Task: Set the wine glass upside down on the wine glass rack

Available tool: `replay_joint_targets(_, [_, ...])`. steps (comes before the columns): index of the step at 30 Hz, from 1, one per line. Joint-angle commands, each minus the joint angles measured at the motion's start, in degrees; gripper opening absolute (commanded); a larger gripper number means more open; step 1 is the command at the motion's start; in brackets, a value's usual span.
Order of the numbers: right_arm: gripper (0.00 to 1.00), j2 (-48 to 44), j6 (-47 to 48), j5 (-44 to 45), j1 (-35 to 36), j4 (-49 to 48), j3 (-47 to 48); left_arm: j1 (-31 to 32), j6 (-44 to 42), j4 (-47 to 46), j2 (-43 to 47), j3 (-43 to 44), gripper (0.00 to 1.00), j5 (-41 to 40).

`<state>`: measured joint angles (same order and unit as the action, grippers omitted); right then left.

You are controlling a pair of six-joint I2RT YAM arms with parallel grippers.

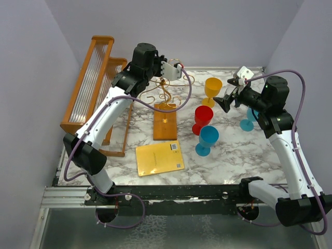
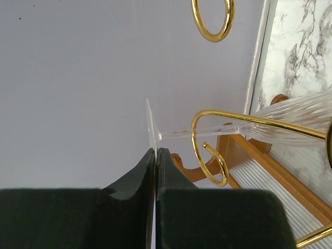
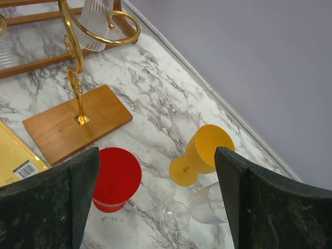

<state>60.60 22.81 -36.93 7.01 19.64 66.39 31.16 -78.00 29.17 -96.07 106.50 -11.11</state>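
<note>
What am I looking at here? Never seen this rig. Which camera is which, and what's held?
Two robot arms are bolted at the near edge of a marble table. The wide picture comes from a fixed camera above and behind them. The other two come from a camera on each wrist, looking past that arm's own tool. The left tool is shut on the foot of a clear wine glass, whose stem crosses a gold curl of the wine glass rack. The right tool is open and holds nothing, above the cups. On the table: a yellow goblet, a red goblet, a blue goblet, another blue goblet behind the right arm, a second clear glass standing upright, a yellow book and a wooden frame with clear rods.
</note>
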Motion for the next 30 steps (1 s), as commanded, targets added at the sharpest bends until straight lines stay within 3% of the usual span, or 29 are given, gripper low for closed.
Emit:
replay_joint_targets(1, [0.91, -0.1, -0.1, -1.3, -0.3, -1.9, -0.8, 0.1, 2.5, -0.6, -0.4, 2.9, 0.00, -3.8])
replay_joint_targets(16, [0.91, 0.0, -0.1, -1.6, -0.3, -2.1, -1.0, 0.0, 5.5, 2.5, 2.7, 0.4, 0.00, -5.1])
replay_joint_targets(30, [0.92, 0.3, -0.1, -1.9, -0.3, -2.4, -1.5, 0.1, 7.6, 2.2, 6.3, -4.3, 0.00, -1.1])
